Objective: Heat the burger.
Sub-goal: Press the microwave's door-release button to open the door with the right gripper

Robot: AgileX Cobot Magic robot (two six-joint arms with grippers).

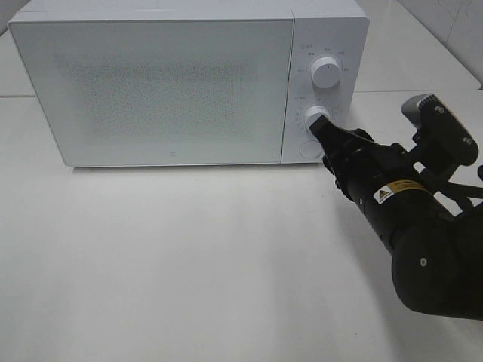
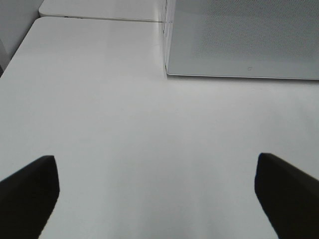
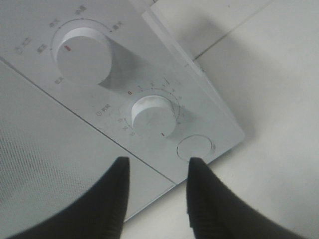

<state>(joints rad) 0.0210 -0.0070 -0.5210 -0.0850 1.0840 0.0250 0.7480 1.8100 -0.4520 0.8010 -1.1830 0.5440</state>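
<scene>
Burger handling, judged without a sight of it: light, soft, a stack that slides apart if squeezed. I would take hold low and gently across the bun, or better, lift whatever carries it. How the burger looks I cannot say, since none of my three views shows it. If it sits inside the microwave [image 1: 151,83], the shut door hides it (nothing shows through the speckled panel).

From the left, the left gripper [image 2: 154,167] hangs over bare tabletop [image 1: 189,256] with its fingers spread wide, holding nothing, and a lower corner of the microwave lies ahead of it. The microwave stands toward the back of the tabletop. Its control strip carries an upper knob [image 1: 325,72], a lower knob [image 1: 316,117] and a round button [image 1: 309,148] beneath.

The right gripper [image 3: 158,164] is up at the lower knob — jaws partly parted, nothing between them in the wrist view. Whether the tips touch the knob I cannot tell.
</scene>
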